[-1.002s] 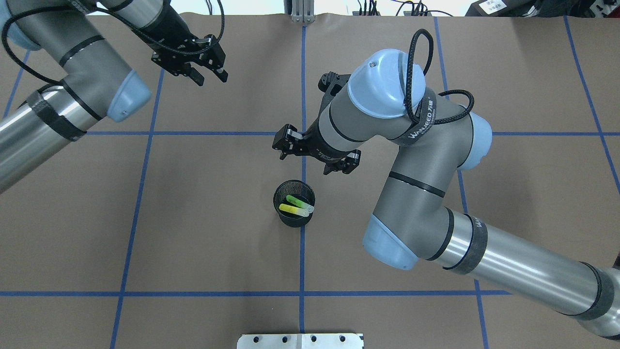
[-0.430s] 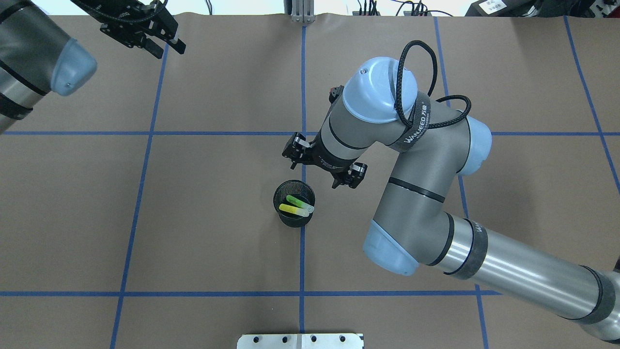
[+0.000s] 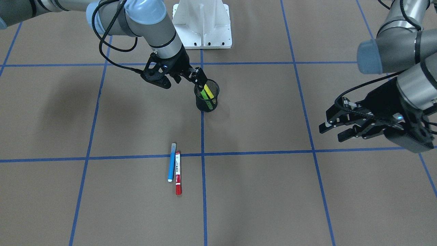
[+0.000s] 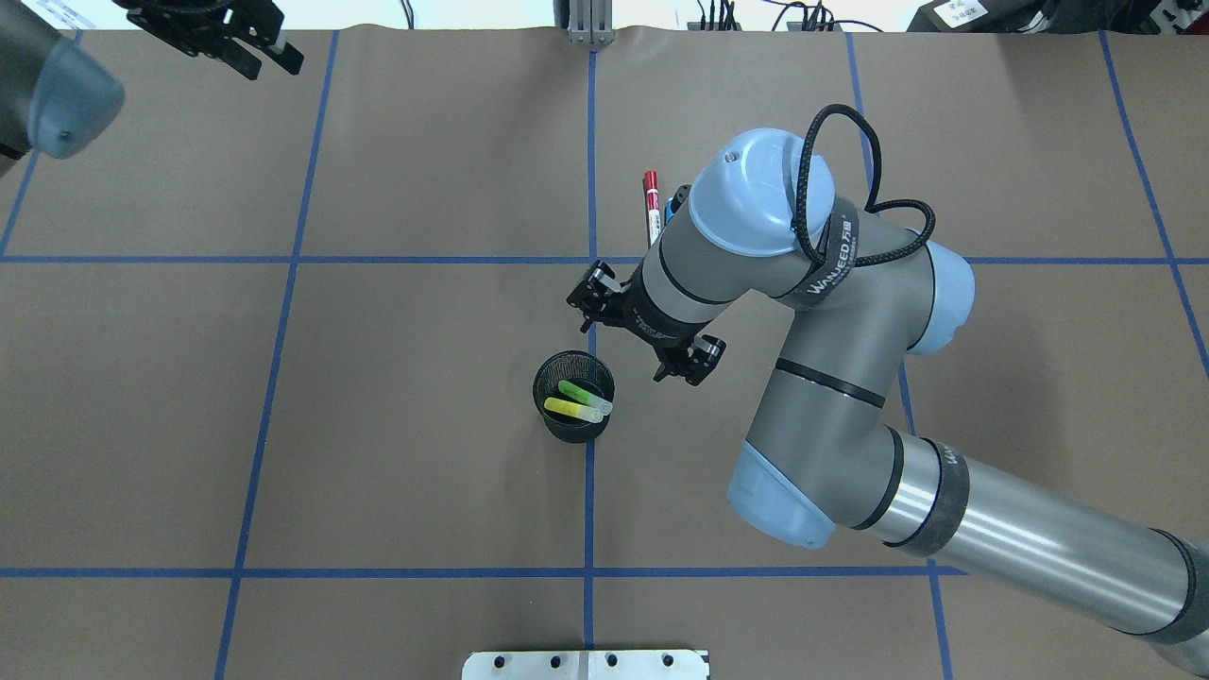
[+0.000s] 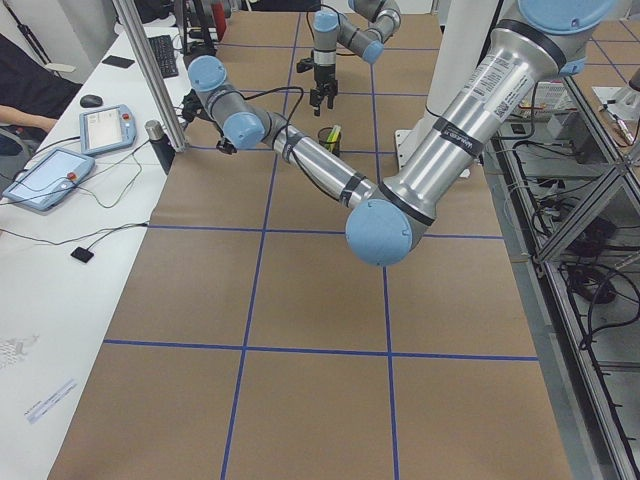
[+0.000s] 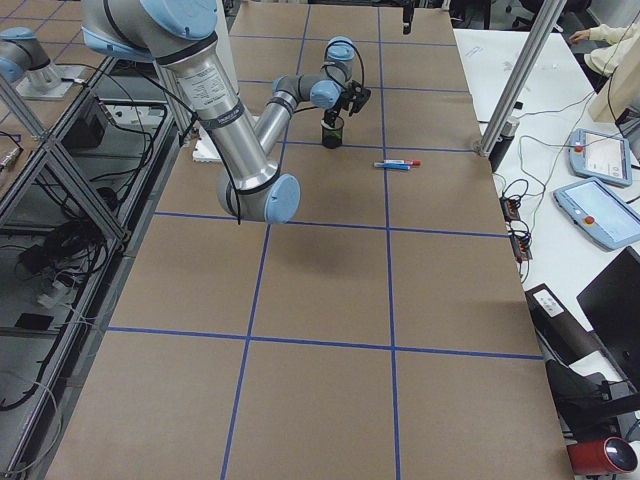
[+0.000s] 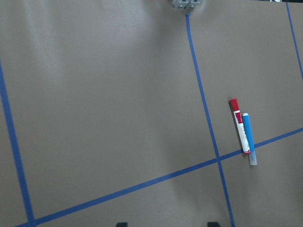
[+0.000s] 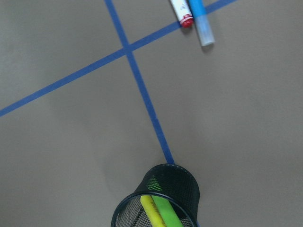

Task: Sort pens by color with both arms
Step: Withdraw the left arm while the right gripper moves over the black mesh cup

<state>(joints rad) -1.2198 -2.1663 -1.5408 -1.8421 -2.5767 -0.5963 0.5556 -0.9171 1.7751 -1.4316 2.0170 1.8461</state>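
A black mesh cup (image 4: 567, 433) near the table's middle holds the green pen (image 4: 576, 389) and the yellow pen (image 4: 567, 407), both leaning. The red pen (image 3: 178, 172) and blue pen (image 3: 171, 162) lie side by side on the paper farther out; in the overhead view the right arm's joint hides most of the blue one. My right gripper (image 4: 635, 331) hovers open and empty just beyond the cup (image 3: 206, 104). My left gripper (image 3: 332, 133) is open and empty, far off at the table's left side (image 4: 269, 64).
Blue tape lines divide the brown paper into squares. A white pedestal (image 3: 202, 24) stands at the robot's base. A metal post (image 4: 590, 24) rises at the far edge. Tablets and cables lie on the side desk (image 6: 600, 190).
The left arm has swung away to the far left corner. The right arm has shifted slightly toward the cup and turned, uncovering the red pen.
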